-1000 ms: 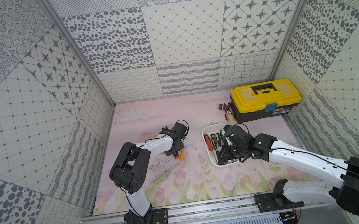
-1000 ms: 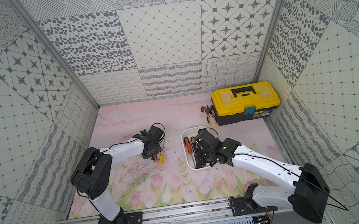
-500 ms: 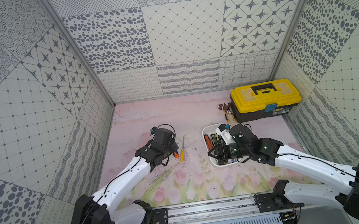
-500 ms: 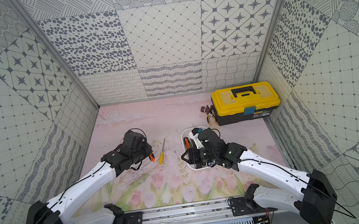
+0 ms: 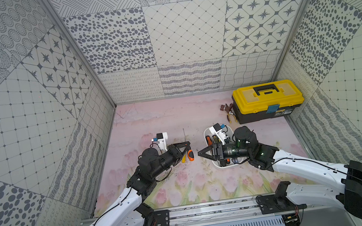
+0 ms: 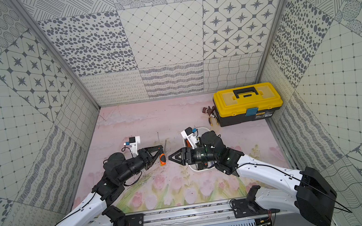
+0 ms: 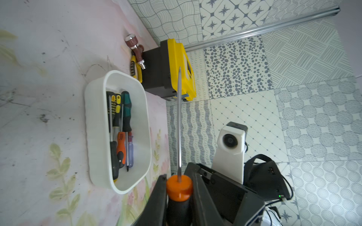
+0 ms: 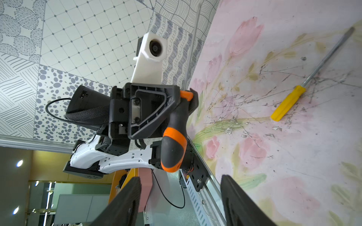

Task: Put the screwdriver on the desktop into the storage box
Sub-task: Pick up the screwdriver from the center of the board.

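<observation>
The screwdriver [image 5: 190,156] is clamped by its handle in the left end effector [image 5: 187,150], clear of the tabletop [image 5: 164,120] at 9 o'clock of the box [image 7: 96,127], its butt presented to the wide-spread right end effector [image 8: 180,181], apparently for a handover

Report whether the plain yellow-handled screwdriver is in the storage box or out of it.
Out. The plain yellow-handled screwdriver lies flat on the desktop, apart from the storage box.

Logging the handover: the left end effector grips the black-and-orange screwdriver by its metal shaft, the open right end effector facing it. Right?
No: the left wrist view shows the left end effector gripping the screwdriver by its handle, the shaft free. The open right end effector does face it.
</observation>
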You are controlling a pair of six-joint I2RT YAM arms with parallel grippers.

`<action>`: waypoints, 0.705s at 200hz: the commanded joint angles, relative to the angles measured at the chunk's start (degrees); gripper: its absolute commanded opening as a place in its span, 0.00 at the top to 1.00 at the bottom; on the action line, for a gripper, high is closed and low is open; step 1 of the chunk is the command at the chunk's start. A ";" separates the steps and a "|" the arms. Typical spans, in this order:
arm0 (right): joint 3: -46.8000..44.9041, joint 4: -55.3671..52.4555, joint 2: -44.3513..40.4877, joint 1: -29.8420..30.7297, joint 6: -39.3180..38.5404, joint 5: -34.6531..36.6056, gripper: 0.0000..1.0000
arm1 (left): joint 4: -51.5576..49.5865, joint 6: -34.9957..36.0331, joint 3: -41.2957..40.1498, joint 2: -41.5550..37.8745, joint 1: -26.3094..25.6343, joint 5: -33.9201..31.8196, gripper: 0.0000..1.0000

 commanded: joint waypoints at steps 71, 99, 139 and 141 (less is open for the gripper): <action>3.51 6.58 5.28 4.71 -0.14 0.80 0.57 | 15.38 -1.72 -1.65 -1.29 -4.90 5.14 1.00; 3.68 5.54 4.49 5.08 -0.67 1.27 0.75 | 14.07 -0.39 -1.86 -1.81 -5.39 4.02 1.00; 6.77 -8.76 1.96 5.17 -6.66 6.49 0.97 | -7.00 7.72 2.84 -5.08 -5.84 -2.79 0.79; 7.21 -9.96 1.88 5.23 -7.21 7.06 0.98 | -8.82 8.45 3.39 -5.22 -5.88 -3.51 0.74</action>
